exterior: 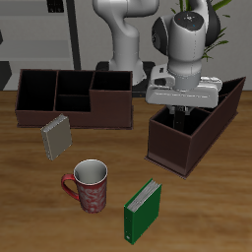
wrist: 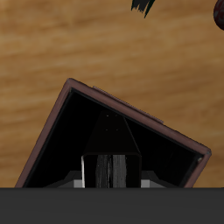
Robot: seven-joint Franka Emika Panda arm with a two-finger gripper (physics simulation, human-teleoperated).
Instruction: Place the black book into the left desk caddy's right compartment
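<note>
The right desk caddy (exterior: 173, 150) is a dark brown box set at an angle. My gripper (exterior: 180, 115) hangs right over the caddy's end nearer the table's front edge, with its fingers reaching down inside. In the wrist view my gripper (wrist: 109, 171) is shut on the black book (wrist: 109, 140). The book hangs upright between the fingers, inside a dark compartment framed by the caddy's rim (wrist: 131, 101). In the exterior view the hand and the caddy wall mostly hide the book.
A second brown caddy (exterior: 74, 94) stands farther back across the table. A grey book (exterior: 56, 136), a red mug (exterior: 89, 185) and a green book (exterior: 143, 210) stand on the wood nearer the front edge. The mug's edge (wrist: 219, 12) shows in the wrist view.
</note>
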